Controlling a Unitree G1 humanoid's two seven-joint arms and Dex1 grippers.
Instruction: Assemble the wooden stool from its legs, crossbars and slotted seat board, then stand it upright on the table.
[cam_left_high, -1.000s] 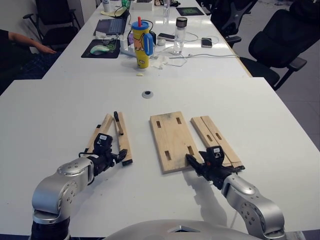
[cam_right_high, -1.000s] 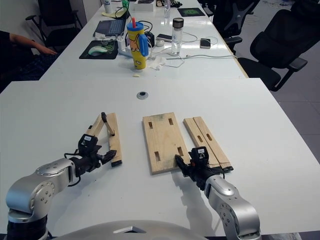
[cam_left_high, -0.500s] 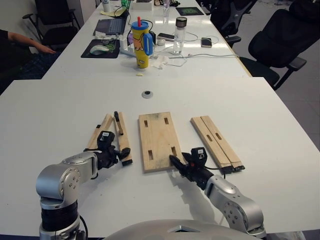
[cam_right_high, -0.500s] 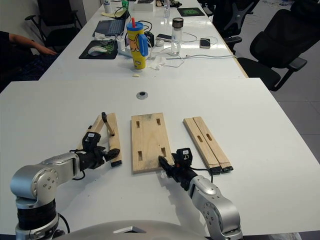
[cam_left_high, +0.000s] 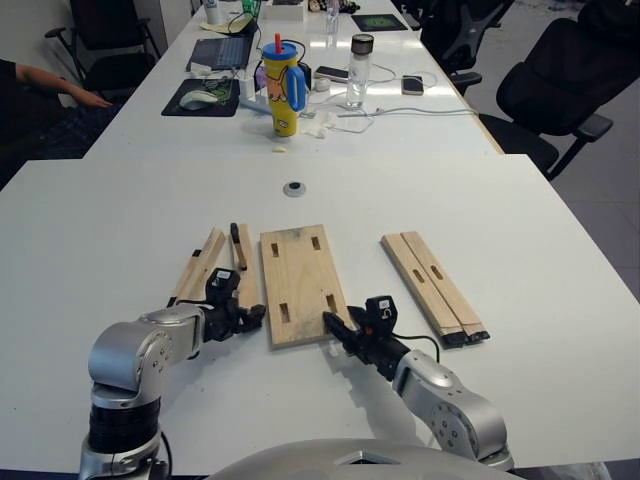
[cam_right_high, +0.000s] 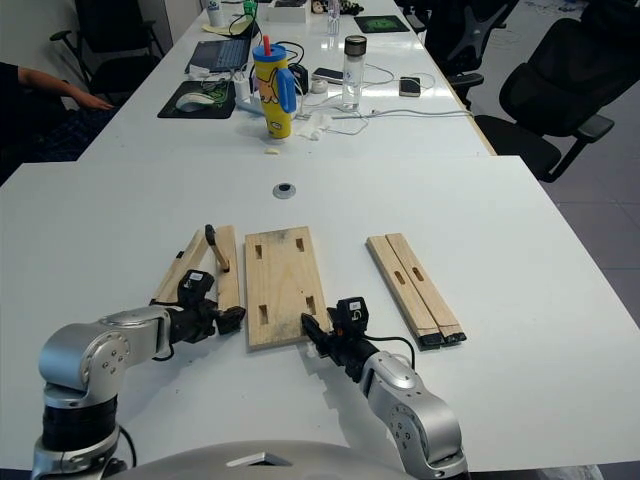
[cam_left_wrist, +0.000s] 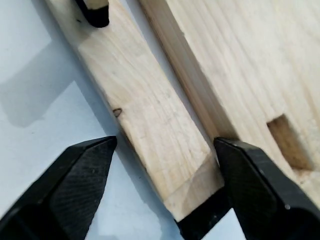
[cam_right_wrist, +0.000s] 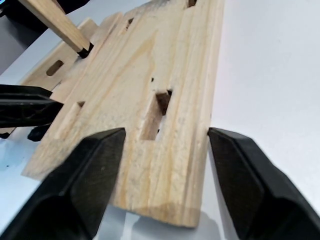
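Lower centre of the head view: the right gripper (cam_right_wrist: 166, 131) is parked at the near end of the board (cam_left_high: 297, 280). Its fingers (cam_right_wrist: 100, 165) are spread wide to either side, nothing clamped. Since a second ago the board has been slid leftward, away from the two planks (cam_left_high: 432, 283) right of centre and up beside the legs (cam_left_high: 247, 280). Only a thin gap is left there now.

The left gripper (cam_left_wrist: 165, 142), lower left, has been shifted over to one leg's black-tipped near end. It's held open astride it, with one finger (cam_left_wrist: 250, 185) down by the board's edge.

A wide bare strip of table (cam_left_high: 100, 220) has been opened up between board and planks. Farther up a grommet (cam_left_high: 294, 188) can be seen, then a cup (cam_left_high: 283, 85) and bottle (cam_left_high: 358, 70) near the top.
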